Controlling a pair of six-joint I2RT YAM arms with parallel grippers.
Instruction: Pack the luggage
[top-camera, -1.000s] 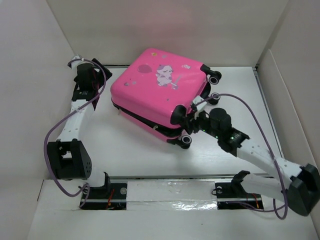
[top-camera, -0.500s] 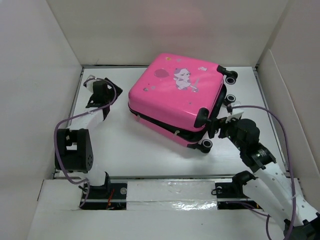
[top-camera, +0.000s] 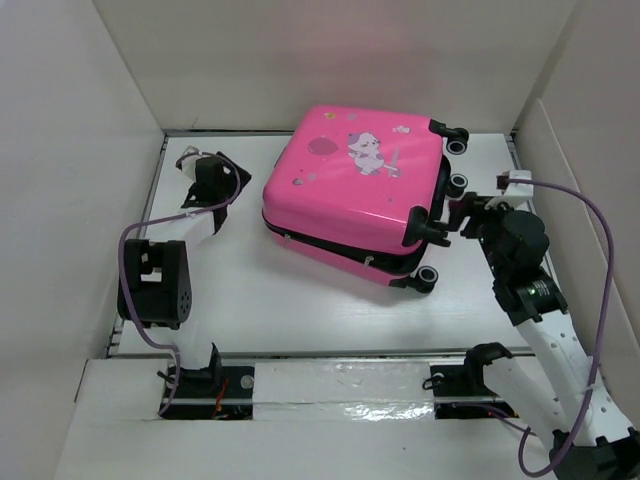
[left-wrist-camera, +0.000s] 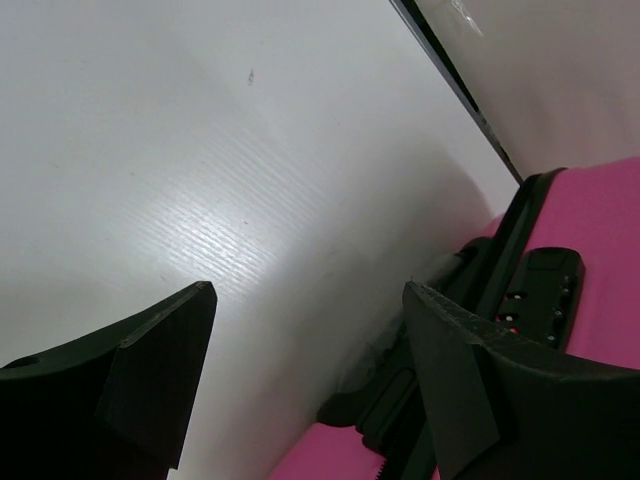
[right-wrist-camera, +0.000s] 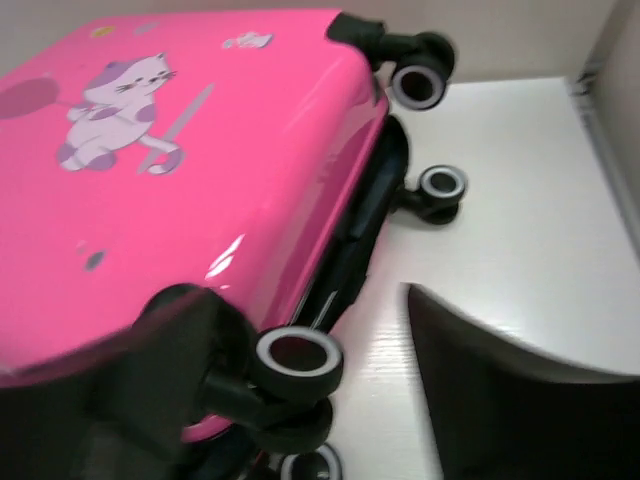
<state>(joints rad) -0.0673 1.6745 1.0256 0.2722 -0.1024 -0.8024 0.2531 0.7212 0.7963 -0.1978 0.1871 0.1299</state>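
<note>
Lying flat, lid down, at the back centre of the white tabletop (top-camera: 250, 300): small glossy hot-pink hard-shell suitcase (top-camera: 355, 190), cartoon-cat print, long axis running left-right. Wheeled end facing the nearer right gripper (top-camera: 462, 212), gaping wide, gripping nothing. Left gripper (top-camera: 205, 168) sitting apart, likewise spread and empty. Showing no legible writing.
</note>
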